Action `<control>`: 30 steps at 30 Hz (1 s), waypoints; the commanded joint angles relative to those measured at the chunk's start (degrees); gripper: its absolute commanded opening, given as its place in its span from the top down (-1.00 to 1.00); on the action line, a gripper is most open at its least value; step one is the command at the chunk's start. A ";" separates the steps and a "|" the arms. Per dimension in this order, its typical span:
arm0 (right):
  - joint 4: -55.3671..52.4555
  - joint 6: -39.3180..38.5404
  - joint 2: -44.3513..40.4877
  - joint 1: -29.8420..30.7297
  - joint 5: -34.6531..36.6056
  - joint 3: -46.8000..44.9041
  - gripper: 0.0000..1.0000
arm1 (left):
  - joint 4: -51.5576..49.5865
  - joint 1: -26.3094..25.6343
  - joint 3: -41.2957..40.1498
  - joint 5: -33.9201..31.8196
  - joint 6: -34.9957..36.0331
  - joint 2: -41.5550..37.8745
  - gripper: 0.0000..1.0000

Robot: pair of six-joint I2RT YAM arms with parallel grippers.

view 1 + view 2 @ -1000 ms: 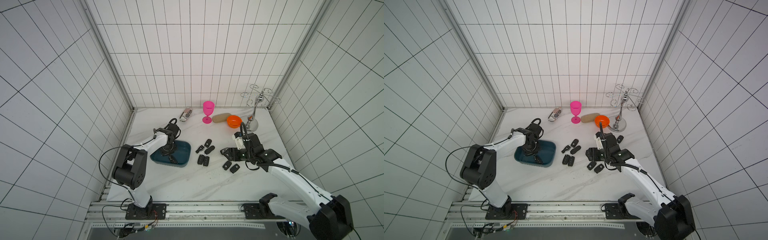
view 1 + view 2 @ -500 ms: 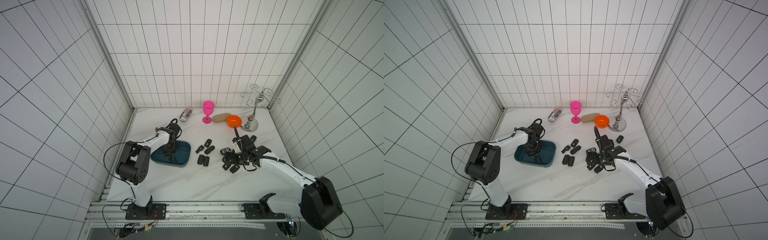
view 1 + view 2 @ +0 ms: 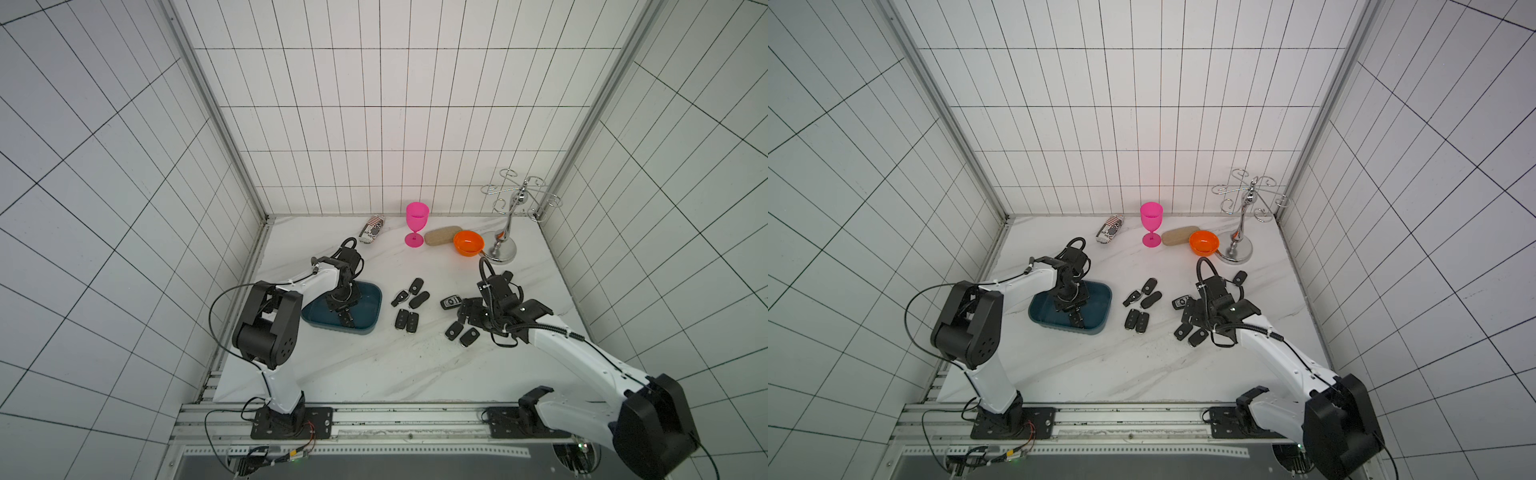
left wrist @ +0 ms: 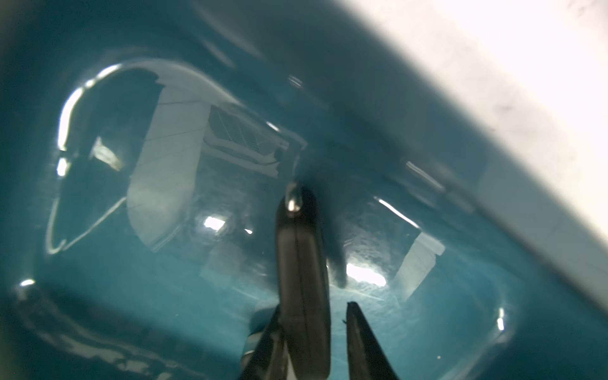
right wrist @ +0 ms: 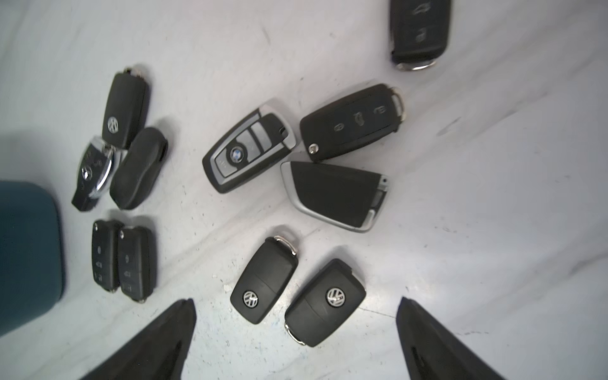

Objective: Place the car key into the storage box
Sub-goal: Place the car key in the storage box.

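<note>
**Key is down in the blue box**

Down inside the storage box (image 3: 371,329) is the left gripper (image 4: 314,316). Its fingers (image 4: 358,339) are open just a little bit. The car key (image 4: 302,279) is black and stands on its thin edge between them, low over the shiny blue floor of the box. One finger is right against the key. The other finger has a small gap next to the key, so the key is not being squeezed. I cannot tell if the far end of the key touches the floor. In both top views the key is in the part of the box nearest the robot.

The box sits on the white table (image 3: 374,365). Just beside the box, on its right side, lie five black keys (image 3: 409,305) in a little bunch.

Further from the box on that same side hangs the right gripper (image 5: 296,301), well apart from the box. Its fingers (image 5: 158,335) are open very wide and hold nothing. Two keys with round badges (image 5: 265,279) lie on the table under the wide gap. A silver and black key (image 5: 248,148) lies near them, a bit closer to the box, and more black keys lie around it.

Far behind the box, by the back wall, stand a pink cup (image 3: 417,220), an orange bowl (image 3: 468,243) and a silver stand (image 3: 505,249).
</note>
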 commanded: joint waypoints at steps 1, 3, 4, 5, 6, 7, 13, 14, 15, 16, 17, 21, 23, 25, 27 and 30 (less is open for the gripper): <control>-6.43 12.87 -2.10 0.40 9.96 -0.03 -0.97 | 1.79 0.26 -0.64 1.50 0.73 -0.10 0.39; -10.56 17.95 -2.66 0.40 12.60 1.00 -0.97 | 1.88 0.26 -0.69 1.82 0.95 -0.10 0.25; -11.09 19.24 -2.96 0.39 12.69 1.19 -0.98 | 1.84 0.30 -0.73 2.06 1.07 -0.09 0.24; -11.90 21.00 -3.20 0.39 12.60 1.35 -0.99 | 1.80 0.26 -0.76 2.23 1.08 -0.18 0.23; -12.47 23.02 -3.31 0.38 12.20 1.46 -0.99 | 1.80 0.26 -0.77 2.46 1.23 -0.36 0.20; -12.42 24.17 -3.53 0.38 11.50 1.38 -0.98 | 1.71 0.27 -0.76 2.58 1.51 -0.40 0.12; -9.66 28.49 -1.83 0.55 8.65 1.38 -0.93 | 1.45 0.23 -0.83 2.23 2.97 -2.50 -0.27; -9.57 28.50 -1.11 0.55 8.23 1.67 -0.93 | 1.23 0.23 -0.77 2.03 3.30 -2.87 -0.27; -9.61 28.84 -0.27 0.57 8.00 2.12 -0.92 | 1.02 0.26 -0.71 1.88 3.47 -3.24 -0.27; -9.66 29.23 0.37 0.55 7.78 2.49 -0.91 | 0.81 0.26 -0.55 1.93 3.59 -3.51 -0.28; -9.61 29.31 1.14 0.61 7.28 2.57 -0.89 | 0.27 0.28 -0.38 1.79 3.53 -3.72 -0.39; -6.96 30.58 4.26 0.64 4.77 2.35 -0.83 | 0.04 0.27 -0.43 2.71 3.69 -4.73 -0.42; -5.65 30.68 5.55 0.65 3.91 1.99 -0.81 | -0.12 0.28 -0.41 2.97 3.55 -5.18 -0.43; -4.53 30.72 6.79 0.65 3.68 1.79 -0.78 | -0.56 0.31 -0.12 3.26 3.66 -5.39 -0.44; -3.65 30.80 7.68 0.65 3.68 1.64 -0.73 | -1.27 0.26 0.35 3.88 3.76 -5.80 -0.57; -2.77 30.97 9.17 0.72 3.15 1.55 -0.67 | -1.01 0.31 0.35 4.76 4.18 -7.53 -0.62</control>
